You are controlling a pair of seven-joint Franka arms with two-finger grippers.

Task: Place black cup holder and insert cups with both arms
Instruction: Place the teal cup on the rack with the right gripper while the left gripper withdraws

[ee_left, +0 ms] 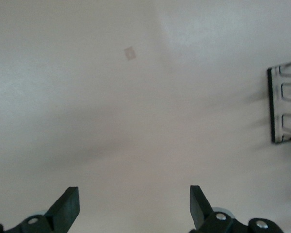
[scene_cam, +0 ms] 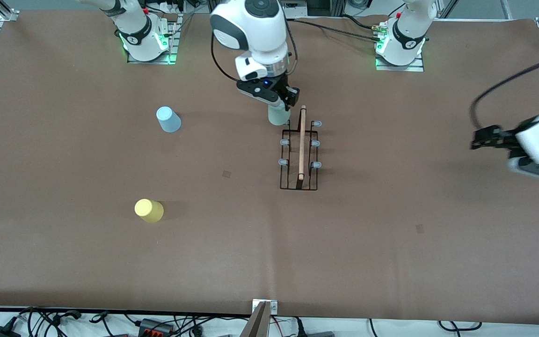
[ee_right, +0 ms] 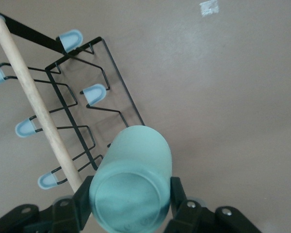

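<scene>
The black cup holder [scene_cam: 300,154] stands on the table mid-way between the arms, its wooden handle [scene_cam: 302,142] on top and its grey-tipped prongs bare. My right gripper [scene_cam: 282,104] is shut on the grey-green cup [scene_cam: 279,115] and holds it over the holder's end toward the robots' bases. In the right wrist view the cup [ee_right: 131,179] sits between the fingers [ee_right: 177,191], beside the holder [ee_right: 72,109]. The light blue cup [scene_cam: 168,119] and the yellow cup [scene_cam: 149,210] stand toward the right arm's end. My left gripper [scene_cam: 477,139] is open and empty over bare table toward the left arm's end; its wrist view [ee_left: 133,208] shows the holder's edge [ee_left: 283,104].
Small tape marks lie on the brown table cover [scene_cam: 227,174] [scene_cam: 419,228]. Cables and power strips lie along the table's edge nearest the front camera [scene_cam: 152,325]. The arm bases [scene_cam: 148,37] [scene_cam: 400,44] stand along the edge farthest from it.
</scene>
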